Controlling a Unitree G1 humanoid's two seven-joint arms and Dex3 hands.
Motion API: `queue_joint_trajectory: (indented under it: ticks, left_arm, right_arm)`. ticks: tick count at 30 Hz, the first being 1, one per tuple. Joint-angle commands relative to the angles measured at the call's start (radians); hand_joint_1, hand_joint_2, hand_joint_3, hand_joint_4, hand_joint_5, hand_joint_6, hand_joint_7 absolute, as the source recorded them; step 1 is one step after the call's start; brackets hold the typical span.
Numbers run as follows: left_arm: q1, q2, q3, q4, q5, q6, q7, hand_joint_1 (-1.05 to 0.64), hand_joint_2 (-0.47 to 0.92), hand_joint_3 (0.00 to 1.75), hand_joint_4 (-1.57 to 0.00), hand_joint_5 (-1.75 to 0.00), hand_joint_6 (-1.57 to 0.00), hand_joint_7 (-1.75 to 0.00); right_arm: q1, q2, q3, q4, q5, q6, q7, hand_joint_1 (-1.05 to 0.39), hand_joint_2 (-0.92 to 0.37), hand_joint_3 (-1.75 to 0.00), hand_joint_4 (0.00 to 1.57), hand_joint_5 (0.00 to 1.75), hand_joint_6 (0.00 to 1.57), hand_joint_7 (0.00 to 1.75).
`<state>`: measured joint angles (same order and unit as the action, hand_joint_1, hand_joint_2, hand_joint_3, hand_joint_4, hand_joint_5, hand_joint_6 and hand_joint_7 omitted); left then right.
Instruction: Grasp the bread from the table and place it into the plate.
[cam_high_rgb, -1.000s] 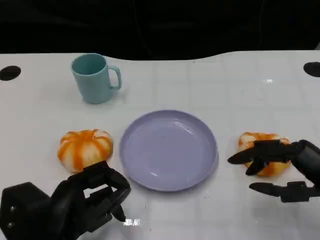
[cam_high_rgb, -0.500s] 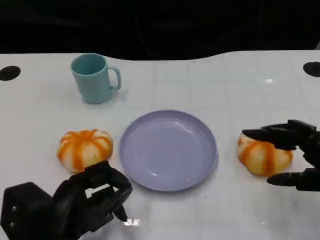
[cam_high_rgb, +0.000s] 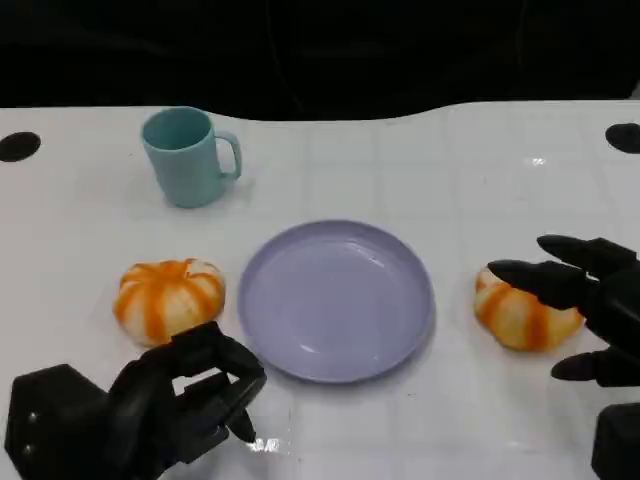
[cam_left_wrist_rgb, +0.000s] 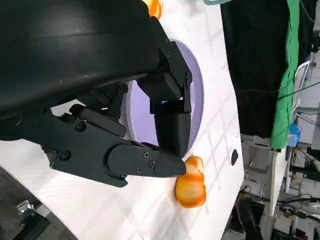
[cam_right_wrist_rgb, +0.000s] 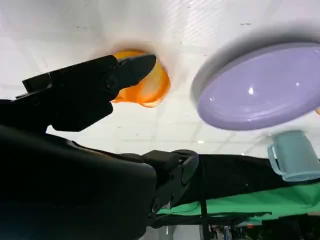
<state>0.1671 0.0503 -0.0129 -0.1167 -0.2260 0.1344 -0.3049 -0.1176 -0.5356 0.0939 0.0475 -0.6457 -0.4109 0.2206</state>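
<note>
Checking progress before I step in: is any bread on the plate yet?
No, the plate holds nothing; both breads sit on the table.

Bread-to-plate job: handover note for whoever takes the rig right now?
Right hand: open, fingers spread above the right bread, not gripping it.
Left hand: fingers curled, holding nothing, near the table's front edge.
Left bread lies on the table beside the plate; the plate holds nothing. A cup stands behind.
Done: nothing placed. Left: grasp, lift, put bread on plate.
</note>
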Motion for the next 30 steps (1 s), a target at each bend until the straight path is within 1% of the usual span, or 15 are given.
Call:
queue_joint_trajectory:
  ticks: [1, 4, 10, 14, 17, 24, 27, 30]
  left_arm:
    - [-0.005, 0.008, 0.004, 0.005, 0.005, -0.008, 0.007, -0.53, 0.92, 0.28, -0.70, -1.75, -0.70, -1.42]
    - [-0.003, 0.006, 0.004, 0.001, 0.003, -0.006, 0.008, -0.52, 0.92, 0.28, -0.70, -1.75, -0.70, -1.42]
    - [-0.001, 0.007, 0.005, 0.001, 0.004, -0.009, 0.007, -0.52, 0.92, 0.27, -0.71, -1.75, -0.72, -1.40]
    - [0.003, 0.005, 0.003, -0.007, 0.003, -0.004, 0.009, -0.51, 0.92, 0.28, -0.71, -1.75, -0.73, -1.39]
    - [0.006, 0.002, 0.004, -0.014, 0.001, 0.002, 0.013, -0.52, 0.92, 0.27, -0.73, -1.75, -0.74, -1.38]
    - [0.012, 0.001, 0.002, -0.029, 0.000, 0.014, 0.019, -0.52, 0.92, 0.26, -0.73, -1.75, -0.74, -1.38]
    - [0.015, 0.002, 0.001, -0.034, -0.001, 0.015, 0.017, -0.51, 0.92, 0.27, -0.73, -1.75, -0.74, -1.38]
    - [0.016, 0.002, -0.001, -0.039, 0.001, 0.018, 0.020, -0.52, 0.92, 0.28, -0.72, -1.75, -0.73, -1.38]
  right_arm:
    - [-0.064, -0.032, 0.044, 0.087, -0.055, 0.007, -0.038, -0.23, -0.77, 0.00, 0.03, 0.12, 0.22, 0.01]
    - [-0.109, -0.036, 0.088, 0.153, -0.108, 0.012, -0.064, -0.26, -0.79, -0.01, 0.04, 0.15, 0.22, 0.01]
    - [-0.203, -0.020, 0.168, 0.289, -0.159, 0.020, -0.107, -0.27, -0.79, -0.01, 0.07, 0.18, 0.24, 0.01]
    - [-0.284, 0.004, 0.228, 0.416, -0.176, 0.037, -0.123, -0.23, -0.77, 0.00, 0.10, 0.21, 0.26, 0.02]
    - [-0.340, 0.018, 0.268, 0.504, -0.182, 0.047, -0.131, -0.25, -0.78, 0.00, 0.10, 0.20, 0.27, 0.01]
    - [-0.436, 0.047, 0.337, 0.661, -0.181, 0.036, -0.159, -0.28, -0.79, -0.01, 0.14, 0.20, 0.30, 0.01]
    - [-0.466, 0.066, 0.353, 0.720, -0.167, 0.033, -0.163, -0.32, -0.81, -0.01, 0.16, 0.21, 0.32, 0.02]
    - [-0.491, 0.082, 0.360, 0.760, -0.153, 0.032, -0.164, -0.35, -0.83, -0.02, 0.21, 0.23, 0.37, 0.03]
